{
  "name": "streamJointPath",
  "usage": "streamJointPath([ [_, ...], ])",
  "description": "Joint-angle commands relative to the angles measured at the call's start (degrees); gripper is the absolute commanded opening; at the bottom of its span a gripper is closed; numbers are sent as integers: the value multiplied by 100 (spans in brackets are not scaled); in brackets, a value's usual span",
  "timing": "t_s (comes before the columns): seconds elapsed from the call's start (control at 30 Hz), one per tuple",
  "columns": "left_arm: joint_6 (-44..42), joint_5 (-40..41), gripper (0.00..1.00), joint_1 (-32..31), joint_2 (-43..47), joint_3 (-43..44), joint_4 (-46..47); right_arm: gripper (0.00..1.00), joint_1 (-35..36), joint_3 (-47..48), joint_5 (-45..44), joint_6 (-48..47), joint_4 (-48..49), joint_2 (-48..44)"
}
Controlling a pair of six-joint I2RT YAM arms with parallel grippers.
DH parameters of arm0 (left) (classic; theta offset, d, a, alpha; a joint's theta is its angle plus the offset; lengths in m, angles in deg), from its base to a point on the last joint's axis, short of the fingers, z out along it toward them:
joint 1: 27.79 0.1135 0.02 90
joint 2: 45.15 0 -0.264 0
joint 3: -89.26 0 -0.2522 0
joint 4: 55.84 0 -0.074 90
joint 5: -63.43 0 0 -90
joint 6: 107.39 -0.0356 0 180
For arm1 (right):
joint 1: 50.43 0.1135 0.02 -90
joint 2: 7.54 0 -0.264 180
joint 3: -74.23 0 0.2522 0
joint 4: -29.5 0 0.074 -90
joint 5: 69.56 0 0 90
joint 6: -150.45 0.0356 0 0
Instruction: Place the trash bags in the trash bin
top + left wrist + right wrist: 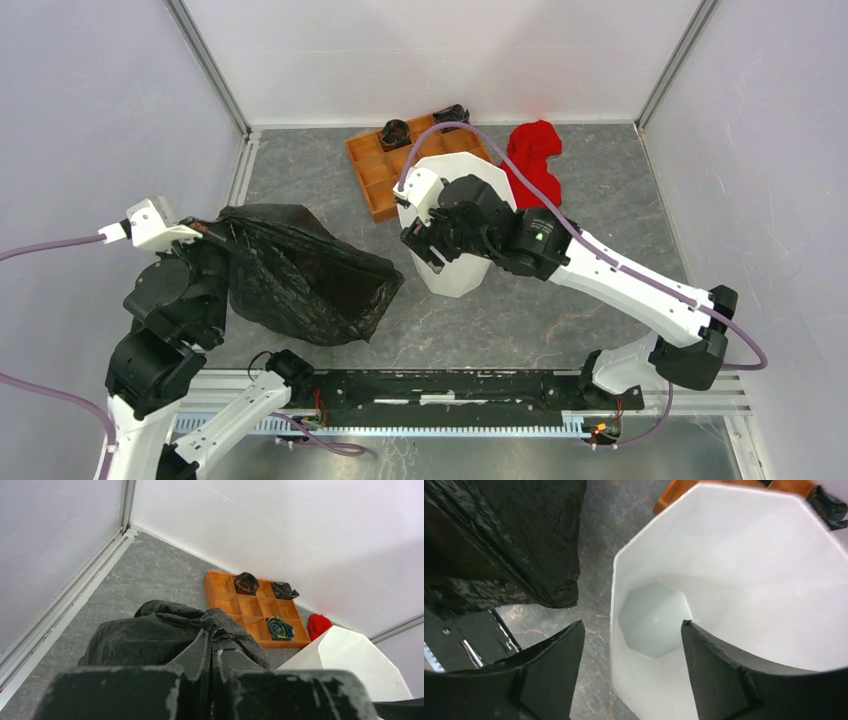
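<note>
Black crinkled plastic, the trash bag (300, 275) hangs above the grey table (560, 330) just left of the trash bin (452, 278), its gathered top pinched tight in the left gripper (214, 680). The bin stands upright and empty. The right gripper (631, 630) is spread wide above the bin, clamping nothing. Best, I judge, to close on the wall and steady the bin, then raise the bag clear of the rim before lowering it in.

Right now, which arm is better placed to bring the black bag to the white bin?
The left. The left gripper is shut on the black bag. The right gripper stands open above the white bin, holding nothing.
</note>
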Motion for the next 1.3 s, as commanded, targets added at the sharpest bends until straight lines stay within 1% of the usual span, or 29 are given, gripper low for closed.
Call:
streamJointPath([
  [0.0, -106, 299, 2, 6, -89, 332, 464, 81, 254, 687, -509, 110, -44, -95],
  [0.07, -143, 312, 2, 6, -92, 409, 608, 83, 395, 960, -628, 119, -50, -31],
  [0.13, -186, 321, 2, 2, -119, 491, 736, 84, 556, 1160, -659, 429, 75, 22],
  [0.17, -197, 335, 2, 5, -135, 534, 792, 85, 620, 1118, -580, 602, 285, -5],
  [0.23, -226, 356, 2, 5, -155, 628, 959, 86, 718, 729, -113, 1002, 1020, -155],
  [0.3, -328, 385, 2, 6, -178, 700, 1131, 88, 816, 290, 373, 1451, 1986, -311],
  [0.43, -495, 501, 2, 6, -214, 923, 1443, 89, 953, -419, 576, 2350, 3303, -396],
  [0.6, -776, 615, 2, 6, -279, 1282, 1807, 88, 973, -552, 49, 3078, 3530, -274],
  [0.8, -970, 560, 2, 2, -394, 1657, 2097, 88, 1008, -1160, -497, 4194, 4183, -192],
  [0.93, -985, 481, 2, 5, -480, 1822, 2117, 88, 1035, -961, -448, 4277, 4508, 287],
  [1.07, -970, 463, 2, 6, -475, 1872, 2121, 87, 1035, -359, -430, 4302, 4726, 893],
  [1.13, -960, 457, 2, 4, -466, 1908, 2110, 86, 1030, -188, -409, 4524, 4935, 1184],
  [1.17, -958, 455, 2, 6, -460, 1922, 2109, 85, 1030, -116, -408, 4591, 5044, 1300],
  [1.2, -959, 449, 2, 6, -457, 1939, 2099, 80, 1034, -8, -358, 4642, 5152, 1450],
  [1.23, -965, 446, 2, 6, -460, 1951, 2089, 70, 1027, 113, -303, 4604, 5204, 1567],
  [1.27, -974, 446, 2, 6, -477, 1977, 2056, 57, 1027, 273, -295, 4462, 5210, 1673],
])
